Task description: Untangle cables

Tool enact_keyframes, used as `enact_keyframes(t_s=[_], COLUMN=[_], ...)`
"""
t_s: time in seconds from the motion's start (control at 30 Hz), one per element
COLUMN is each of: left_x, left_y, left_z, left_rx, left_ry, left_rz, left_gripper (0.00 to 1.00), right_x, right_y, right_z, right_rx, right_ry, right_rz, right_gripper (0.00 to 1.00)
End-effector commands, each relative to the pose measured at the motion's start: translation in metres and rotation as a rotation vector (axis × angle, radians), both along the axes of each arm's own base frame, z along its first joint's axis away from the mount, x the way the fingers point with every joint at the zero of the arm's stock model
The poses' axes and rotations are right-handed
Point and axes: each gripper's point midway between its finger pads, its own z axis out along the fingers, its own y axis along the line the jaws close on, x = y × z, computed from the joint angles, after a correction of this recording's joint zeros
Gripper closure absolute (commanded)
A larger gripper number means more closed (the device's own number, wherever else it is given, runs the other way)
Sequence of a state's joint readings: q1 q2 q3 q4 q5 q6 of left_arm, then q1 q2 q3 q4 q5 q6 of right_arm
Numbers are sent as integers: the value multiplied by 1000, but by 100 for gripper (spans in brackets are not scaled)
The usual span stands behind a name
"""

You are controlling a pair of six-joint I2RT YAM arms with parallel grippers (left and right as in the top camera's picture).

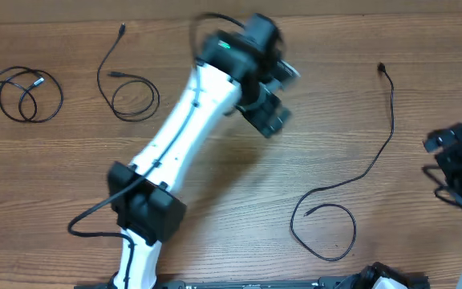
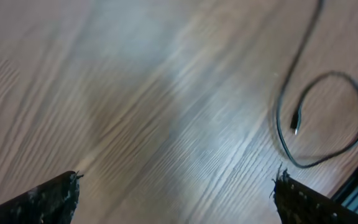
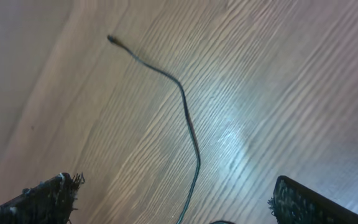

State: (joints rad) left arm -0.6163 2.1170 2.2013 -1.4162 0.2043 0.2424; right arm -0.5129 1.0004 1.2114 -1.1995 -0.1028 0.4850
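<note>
Overhead, I see three cables (image 1: 393,108) lying apart on the worktop (image 1: 239,185), so little looks left. Both jaws are spread, empty.

Smooth wood-grain table (image 1: 215,233), matt black cables (image 1: 375,160)

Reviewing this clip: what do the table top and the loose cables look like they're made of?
Table top: wood or a wood-look laminate, light brown with long grain lines and a soft sheen under the light. The views do not show which of the two it is. Cables: thin black cords, probably with a plastic or rubbery jacket. They look matte, bend in smooth loose curls, and have small plug ends.
</note>
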Motion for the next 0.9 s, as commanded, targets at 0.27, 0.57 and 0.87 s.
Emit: enact_keyframes(t_s=[0.27, 0.57, 0.87], left_x=[-90, -115, -132], left_y=[-66, -108, -108], left_z=[-90, -127, -149], left_rx=[95, 19, -16], left_ry=[-27, -67, 11], left_rz=[-573, -517, -443], left_gripper=[1, 0, 1], right_x=[-21, -22, -24], right_y=[5, 6, 7], right_z=[8, 7, 6], right_rx=[-24, -22, -17], right_ry=[3, 7, 16], right_rz=[-14, -14, -14], right_gripper=[0, 0, 0])
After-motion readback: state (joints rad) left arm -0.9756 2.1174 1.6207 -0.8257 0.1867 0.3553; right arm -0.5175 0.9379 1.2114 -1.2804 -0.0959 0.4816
